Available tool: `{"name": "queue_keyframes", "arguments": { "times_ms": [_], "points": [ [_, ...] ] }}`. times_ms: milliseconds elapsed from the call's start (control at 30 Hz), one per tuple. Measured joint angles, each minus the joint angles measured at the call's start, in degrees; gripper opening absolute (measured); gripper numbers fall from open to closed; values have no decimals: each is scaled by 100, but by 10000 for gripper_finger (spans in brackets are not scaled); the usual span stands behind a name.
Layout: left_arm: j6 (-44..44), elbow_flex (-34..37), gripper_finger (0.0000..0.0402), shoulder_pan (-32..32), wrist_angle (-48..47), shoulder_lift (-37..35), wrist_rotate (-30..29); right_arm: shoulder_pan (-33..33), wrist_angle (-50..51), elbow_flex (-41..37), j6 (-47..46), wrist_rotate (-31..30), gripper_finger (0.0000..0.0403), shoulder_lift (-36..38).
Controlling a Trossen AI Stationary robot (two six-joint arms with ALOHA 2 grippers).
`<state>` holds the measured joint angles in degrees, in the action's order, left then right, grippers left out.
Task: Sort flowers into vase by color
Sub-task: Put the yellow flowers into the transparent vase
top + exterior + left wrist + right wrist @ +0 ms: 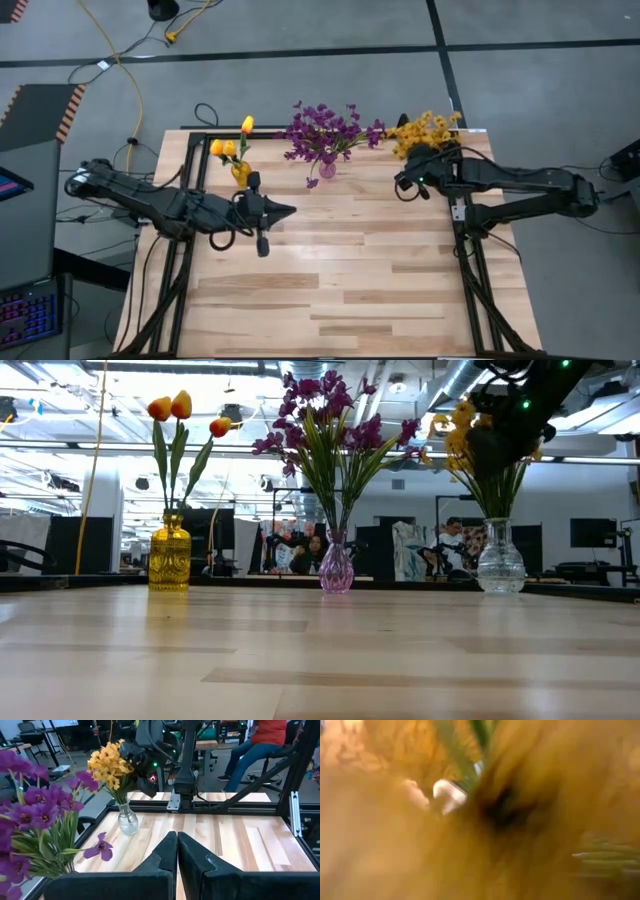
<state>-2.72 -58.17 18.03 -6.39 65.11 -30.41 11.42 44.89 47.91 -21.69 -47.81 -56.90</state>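
Three vases stand in a row along the table's far edge. A yellow vase (170,555) at the left holds orange-yellow tulip buds (232,146). In the middle, a small pink vase (336,568) holds purple flowers (325,130). A clear vase (500,560) at the right holds small yellow flowers (428,130). My right gripper (408,172) hangs right at the yellow bunch, above the clear vase, and its wrist view is filled with blurred yellow blossoms (530,820). My left gripper (177,850) is shut and empty, raised over the table in front of the yellow vase.
A black metal frame (190,250) runs along the table's left and right sides. One purple blossom (102,847) droops low beside the pink vase. Bare wood (340,290) fills the near half of the table. People sit in the room beyond the table (260,745).
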Motion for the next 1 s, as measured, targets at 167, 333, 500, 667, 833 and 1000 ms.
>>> {"name": "queue_keyframes", "arguments": {
  "times_ms": [167,333,500,667,833,1000],
  "points": [
    [45,0,0,-1,-150,-373,-10,-2,332,248,-84,163,185,0],
    [19,0,0,0,-544,-846,-52,-9,420,384,-86,456,183,0],
    [-4,113,0,-1,-691,-1226,-93,-9,686,509,-95,699,182,0],
    [-55,386,0,-1,-688,-1492,25,-9,1063,669,-92,758,182,0],
    [-114,603,0,0,-655,-1641,33,-9,1156,768,-93,758,182,0],
    [-20,1023,0,1,-663,-2010,-10,-9,1173,768,-88,758,182,0]
  ]
}}
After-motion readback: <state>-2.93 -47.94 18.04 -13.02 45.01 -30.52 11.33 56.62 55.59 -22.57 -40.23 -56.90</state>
